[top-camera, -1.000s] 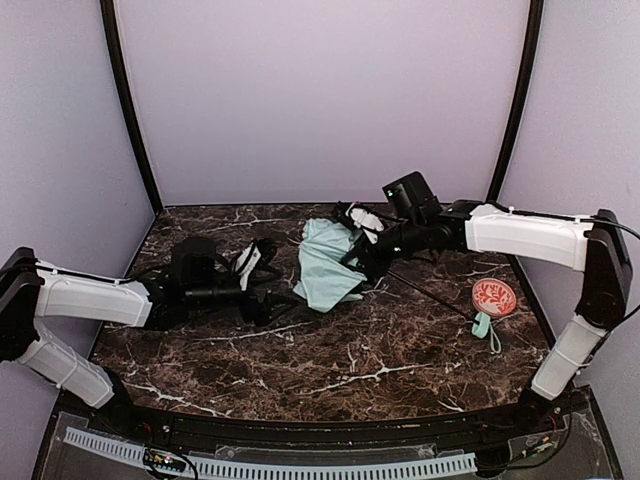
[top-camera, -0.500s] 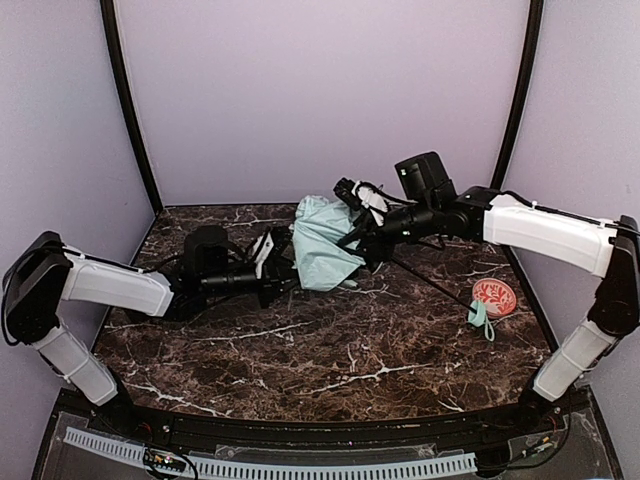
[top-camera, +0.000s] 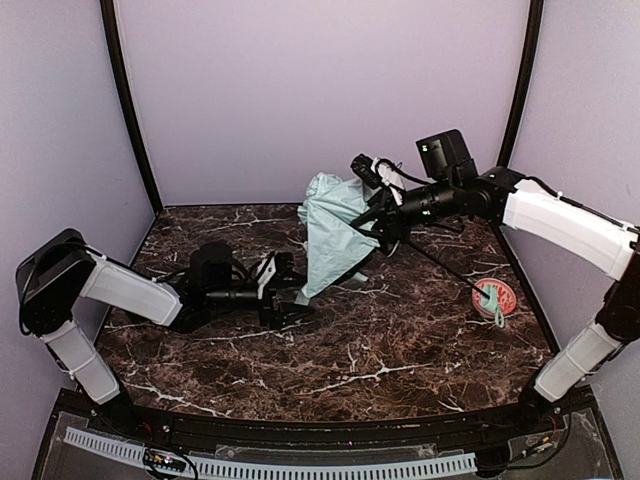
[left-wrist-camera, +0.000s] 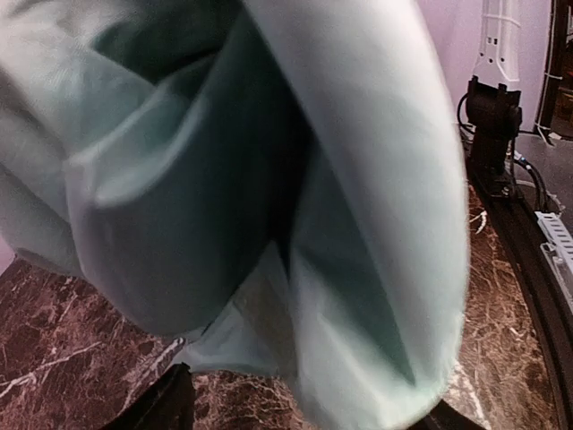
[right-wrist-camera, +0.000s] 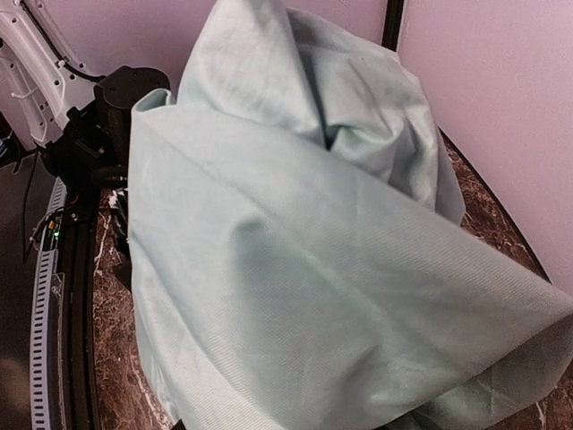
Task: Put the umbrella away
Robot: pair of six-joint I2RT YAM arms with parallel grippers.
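The umbrella (top-camera: 335,235) is hanging raised over the far middle of the tabletop (top-camera: 350,375), a dark brown marble-patterned surface with white veining. Its pale mint fabric is bunching in soft, matte folds, broad at the top and tapering to a point low near the surface. In the left wrist view the creases are showing a darker inner side. The right gripper (top-camera: 383,215) is clamping the bundle at its upper right side, although cloth is covering the jaws themselves in the right wrist view. A thin black shaft (top-camera: 440,270) is slanting down toward the right edge, ending in a small mint strap, over a separate flat, round orange-red, white-patterned object. The left gripper (top-camera: 292,296) is lying low beside the fabric's lower tip. Its dark fingers (left-wrist-camera: 157,408) are standing apart with cloth draping before them. Contact cannot be determined.
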